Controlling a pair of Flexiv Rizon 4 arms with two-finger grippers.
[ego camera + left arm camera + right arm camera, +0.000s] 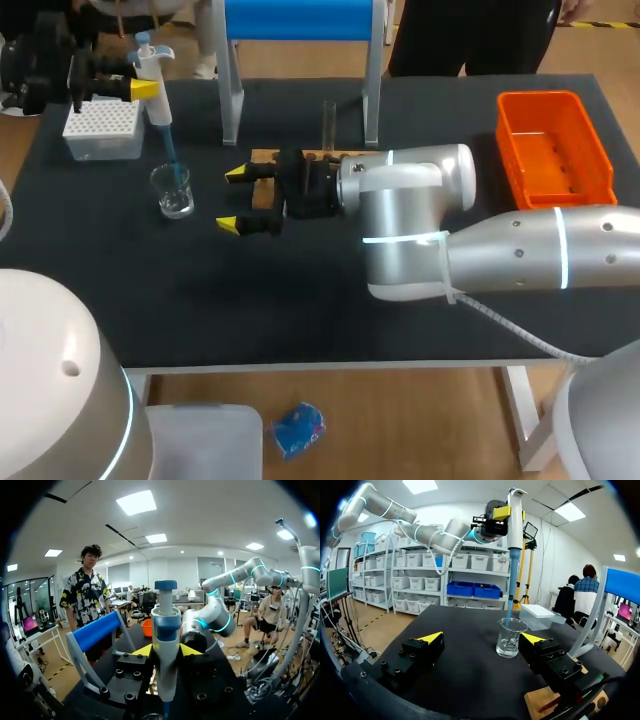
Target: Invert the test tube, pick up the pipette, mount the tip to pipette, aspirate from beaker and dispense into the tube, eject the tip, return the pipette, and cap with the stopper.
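Observation:
My left gripper (pixel 143 90) is shut on the white pipette (pixel 155 70) and holds it upright. The pipette's blue tip (pixel 170 150) points down into the mouth of the glass beaker (pixel 174 190). In the left wrist view the pipette (pixel 165 640) stands between the yellow fingertips (pixel 143 651). My right gripper (pixel 233 198) is open just right of the beaker, low over the table, with nothing in it. The right wrist view shows the beaker (pixel 510 637) ahead of the gripper (pixel 482 638), and the blue tip (pixel 511 590) dipping into it. A test tube (pixel 328 122) stands upright in the wooden rack (pixel 263 157).
A white tip box (pixel 102 130) sits at the far left, behind the beaker. An orange tray (pixel 555 150) lies at the far right. A stand with a blue top (pixel 300 20) rises at the back middle. My right arm lies across the table's middle.

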